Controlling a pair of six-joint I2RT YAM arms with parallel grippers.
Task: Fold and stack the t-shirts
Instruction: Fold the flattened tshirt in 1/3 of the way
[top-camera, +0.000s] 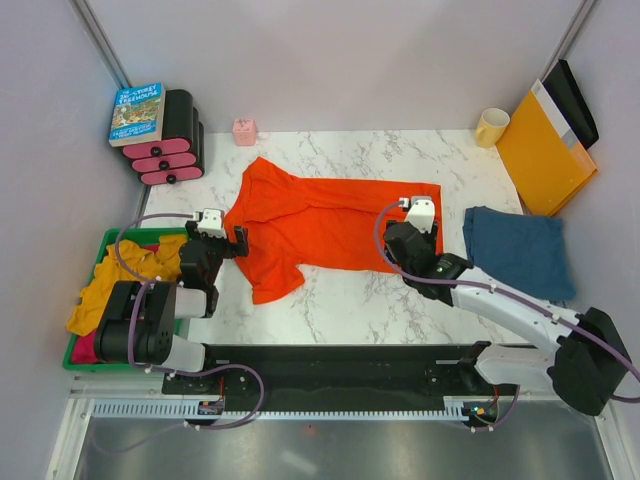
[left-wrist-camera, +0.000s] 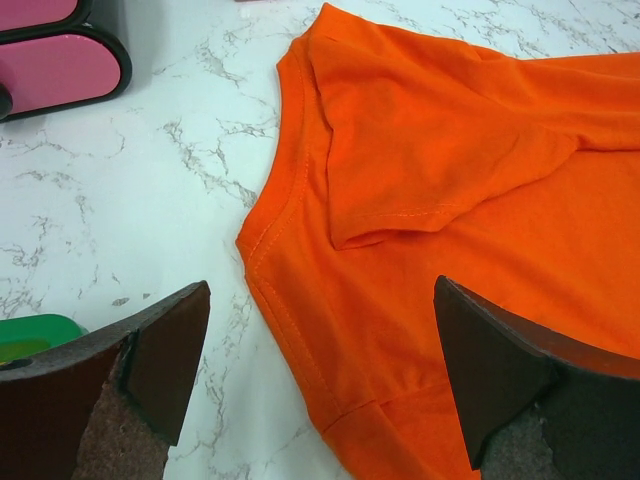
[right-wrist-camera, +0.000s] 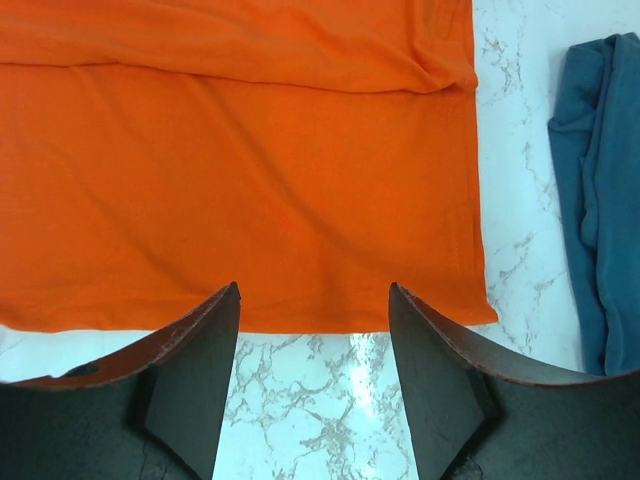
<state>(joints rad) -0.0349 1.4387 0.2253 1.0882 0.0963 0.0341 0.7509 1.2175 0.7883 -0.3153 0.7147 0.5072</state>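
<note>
Orange shirt (top-camera: 330, 225) is lying spread flat at the centre of the marble table (top-camera: 350, 300), collar end toward the left arm, hem toward the right arm. One sleeve is lying folded over the body, as the left wrist view shows; the other is sticking out toward the near edge. Blue shirt (top-camera: 518, 250) is lying folded to a rough square at the right of the table, apart from the orange one, with bare marble showing between them.

Left gripper (left-wrist-camera: 320, 400) is hovering over the shoulder edge of the orange shirt, jaws spread wide and gripping nothing. Right gripper (right-wrist-camera: 315, 375) is hovering at the shirt's near edge, close to the hem corner, jaws spread and gripping nothing. No fingertip is touching cloth.

Green bin (top-camera: 112, 236) is sitting off the table's left side, holding yellow cloth (top-camera: 110, 285). Book (top-camera: 137, 112) is resting on pink-and-black cases (top-camera: 170, 150) at the far left corner. Mug (top-camera: 491, 126) and envelope (top-camera: 545, 155) are standing at the far right
</note>
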